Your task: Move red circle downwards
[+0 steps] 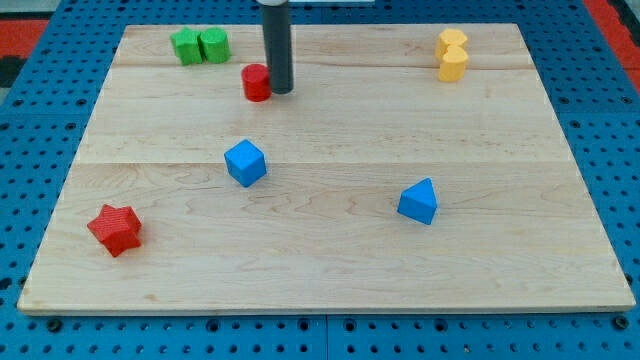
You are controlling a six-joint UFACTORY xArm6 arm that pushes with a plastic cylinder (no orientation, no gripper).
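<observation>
standing upright near the view's top, the dark rod ends in my tip point(280, 91), which rests on the wooden board point(330, 250) right against the right side of the red circle point(257, 82); it is a bare rod end with nothing to open, close or grasp with. taking the red circle as the landmark, two green blocks point(199, 46) sit touching each other up and to its left, the blue cube point(245, 162) lies below it, the red star point(115, 229) lies far below and to its left, the blue wedge-like block point(418, 202) lies below and well to its right, and two yellow blocks point(452, 54) sit together far to its right near the board's top edge.
</observation>
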